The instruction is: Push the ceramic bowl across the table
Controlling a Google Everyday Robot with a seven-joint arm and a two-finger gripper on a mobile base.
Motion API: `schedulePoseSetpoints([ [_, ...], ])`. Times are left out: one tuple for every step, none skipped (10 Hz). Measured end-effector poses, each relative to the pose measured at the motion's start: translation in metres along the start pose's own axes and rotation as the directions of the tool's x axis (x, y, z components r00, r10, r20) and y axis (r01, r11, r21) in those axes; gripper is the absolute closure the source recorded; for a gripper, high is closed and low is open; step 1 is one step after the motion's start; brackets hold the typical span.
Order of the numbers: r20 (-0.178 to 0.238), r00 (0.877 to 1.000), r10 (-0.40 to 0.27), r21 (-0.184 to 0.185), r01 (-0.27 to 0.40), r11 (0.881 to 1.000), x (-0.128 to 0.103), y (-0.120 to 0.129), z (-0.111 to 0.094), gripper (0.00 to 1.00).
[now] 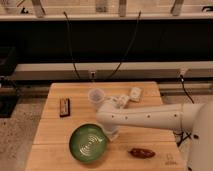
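- Pincer (111, 134) low at ceramic bowl's (88, 143) right rim; finger spread I cannot tell.
- Bowl sits front-left on tabletop (150, 97).
- My read: push barely begun, crossing remains.

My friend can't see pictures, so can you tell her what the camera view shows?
A white robot arm reaches across a light wooden plank table, its gripper low beside the right rim of a wide glossy green ceramic bowl. Also on the table: a small translucent cup, a dark rectangular bar and a reddish-brown oblong item.
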Motion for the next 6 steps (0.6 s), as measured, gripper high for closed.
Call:
schedulePoseSetpoints([
  [-0.003,1.000,-0.014,-0.003,0.014,1.000,-0.004,-0.001,0.000,1.00],
  [-0.004,1.000,-0.024,-0.005,0.024,1.000,-0.007,-0.003,0.001,1.00],
  [-0.007,0.999,-0.033,-0.005,0.033,0.999,-0.010,-0.004,0.001,1.00],
  [-0.013,0.999,-0.051,-0.009,0.051,0.999,-0.019,-0.008,0.001,1.00],
  [-0.017,0.998,-0.064,-0.011,0.064,0.998,-0.024,-0.011,0.000,1.00],
  [-0.023,0.995,-0.098,-0.013,0.098,0.995,-0.039,-0.019,-0.001,1.00],
])
